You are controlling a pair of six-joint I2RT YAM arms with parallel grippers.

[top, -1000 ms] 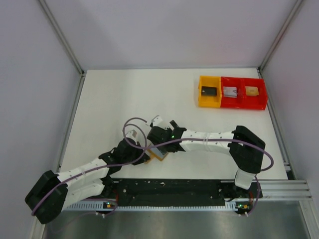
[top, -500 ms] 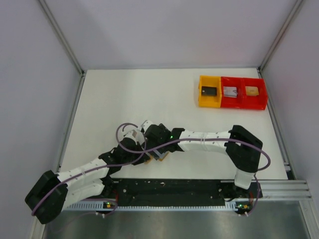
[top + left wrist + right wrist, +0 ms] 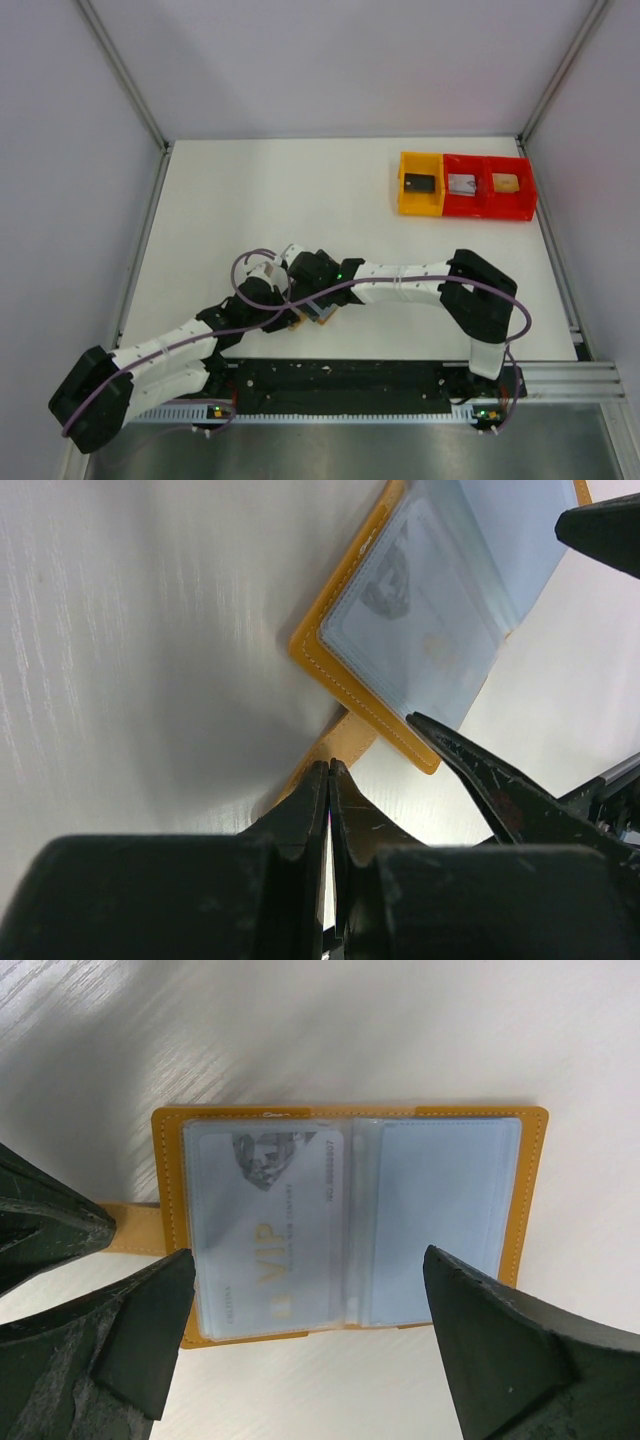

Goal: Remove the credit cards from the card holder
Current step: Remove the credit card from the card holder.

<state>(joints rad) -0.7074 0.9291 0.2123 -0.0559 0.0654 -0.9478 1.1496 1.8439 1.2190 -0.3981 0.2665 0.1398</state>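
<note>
The card holder lies spread open and flat on the white table, tan-orange with clear grey-blue sleeves. One of the credit cards, pale with gold "VIP" lettering, sits inside the left sleeve. The right sleeve looks plain grey-blue. My right gripper hangs open just above the holder, one finger on each side of its near edge, touching nothing. My left gripper is shut on the holder's tan strap, which sticks out from its side. In the top view both wrists meet over the holder near the table's front edge.
A yellow tray and a red two-compartment tray stand at the back right, each compartment holding a small rectangle. Purple cables loop over the left arm. A black rail runs along the near edge.
My right wrist has shifted left and settled over the open card holder. The left gripper has kept its hold on the strap without moving.
</note>
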